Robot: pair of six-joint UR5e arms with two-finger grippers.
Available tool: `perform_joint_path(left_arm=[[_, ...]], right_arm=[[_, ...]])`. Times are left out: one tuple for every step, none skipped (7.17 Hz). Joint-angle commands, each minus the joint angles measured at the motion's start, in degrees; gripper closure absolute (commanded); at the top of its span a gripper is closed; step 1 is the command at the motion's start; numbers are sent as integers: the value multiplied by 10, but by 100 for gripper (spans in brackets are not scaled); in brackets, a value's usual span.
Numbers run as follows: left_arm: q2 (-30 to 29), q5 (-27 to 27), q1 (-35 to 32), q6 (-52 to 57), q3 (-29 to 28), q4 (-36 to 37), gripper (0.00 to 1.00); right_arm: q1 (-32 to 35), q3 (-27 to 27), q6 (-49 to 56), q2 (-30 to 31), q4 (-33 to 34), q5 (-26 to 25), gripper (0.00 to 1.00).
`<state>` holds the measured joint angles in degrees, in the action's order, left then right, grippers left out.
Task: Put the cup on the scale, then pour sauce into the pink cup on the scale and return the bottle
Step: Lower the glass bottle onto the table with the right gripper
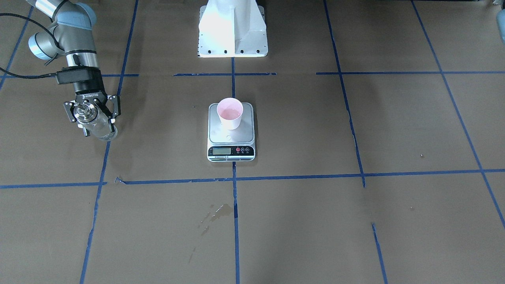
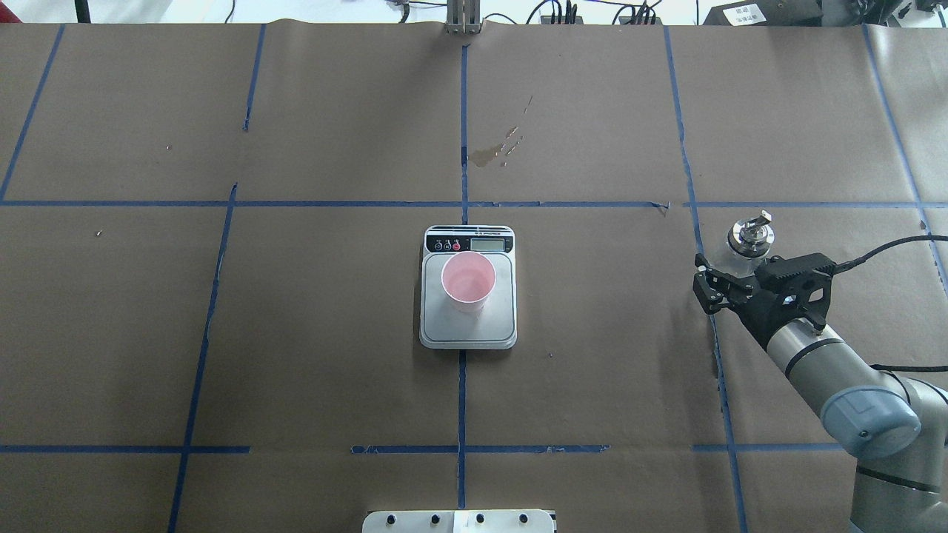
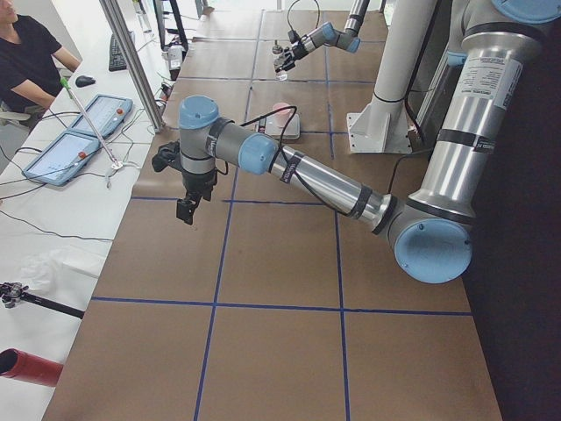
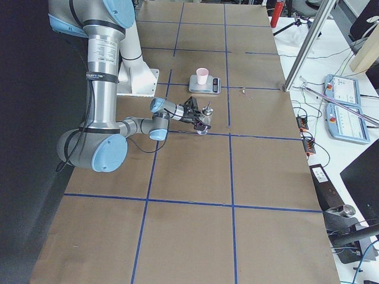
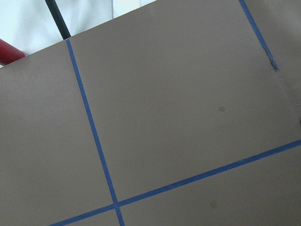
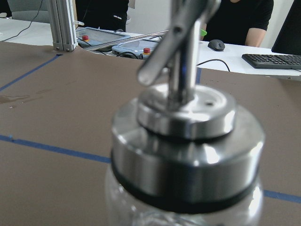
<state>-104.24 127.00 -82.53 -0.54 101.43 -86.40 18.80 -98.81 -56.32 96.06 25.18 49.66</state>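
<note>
The pink cup stands upright on the back part of the scale, in the middle of the table; both also show in the overhead view, cup and scale. The glass bottle with its metal collar and spout is held over the table's right side. My right gripper is low around the bottle's body, fingers on either side, shut on it. The right wrist view is filled by the collar and spout. My left gripper hangs over the table's left end; it is open.
The white robot base stands at the table's robot side. A dried spill stain lies beyond the scale. Blue tape lines grid the brown paper table. An operators' desk with tablets runs along the far side.
</note>
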Motion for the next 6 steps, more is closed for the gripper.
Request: perform_joint_path(left_arm=[[0, 0, 0, -2, 1, 0, 0], [0, 0, 0, -2, 0, 0, 0], [0, 0, 0, -2, 0, 0, 0], [0, 0, 0, -2, 0, 0, 0], [0, 0, 0, -2, 0, 0, 0], [0, 0, 1, -2, 0, -1, 0]], right_arm=[[-2, 17, 3, -4, -22, 0, 100], [-2, 16, 4, -4, -22, 0, 100], [-2, 15, 4, -5, -22, 1, 100], [-2, 17, 4, -5, -28, 3, 100], [-1, 21, 16, -4, -42, 4, 80], [-2, 23, 31, -3, -43, 3, 67]])
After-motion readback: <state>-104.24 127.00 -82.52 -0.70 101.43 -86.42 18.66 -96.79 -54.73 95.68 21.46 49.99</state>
